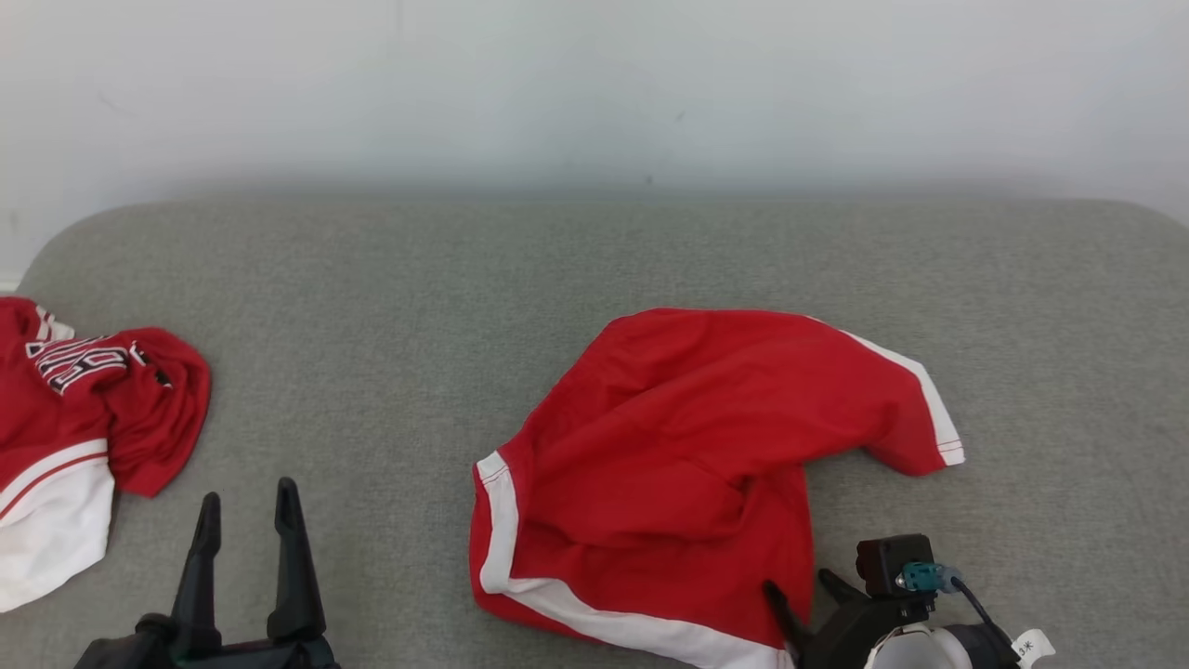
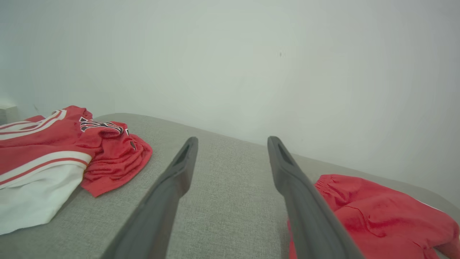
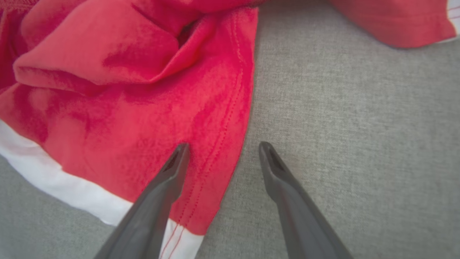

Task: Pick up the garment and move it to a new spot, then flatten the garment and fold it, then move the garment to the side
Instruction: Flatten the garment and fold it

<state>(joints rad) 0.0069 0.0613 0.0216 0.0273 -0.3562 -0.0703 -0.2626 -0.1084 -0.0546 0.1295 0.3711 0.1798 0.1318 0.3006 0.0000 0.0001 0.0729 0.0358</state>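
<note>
The garment [image 1: 687,465] is a pair of red shorts with white trim, lying rumpled in the middle of the grey cushion [image 1: 390,307]. My right gripper [image 1: 799,585] is open at the garment's near right corner. In the right wrist view the right gripper [image 3: 224,145] straddles the stitched side hem of the garment [image 3: 125,108]: one finger is over red cloth, the other over bare grey fabric. My left gripper [image 1: 248,492] is open and holds nothing, left of the garment. In the left wrist view the left gripper [image 2: 233,140] points along the cushion, with the garment [image 2: 377,216] at the lower right.
A second red and white jersey [image 1: 84,427] with black lettering lies crumpled at the cushion's left edge, and the jersey [image 2: 54,154] lies left of the left fingers in the left wrist view. A pale wall [image 1: 594,93] runs behind the cushion.
</note>
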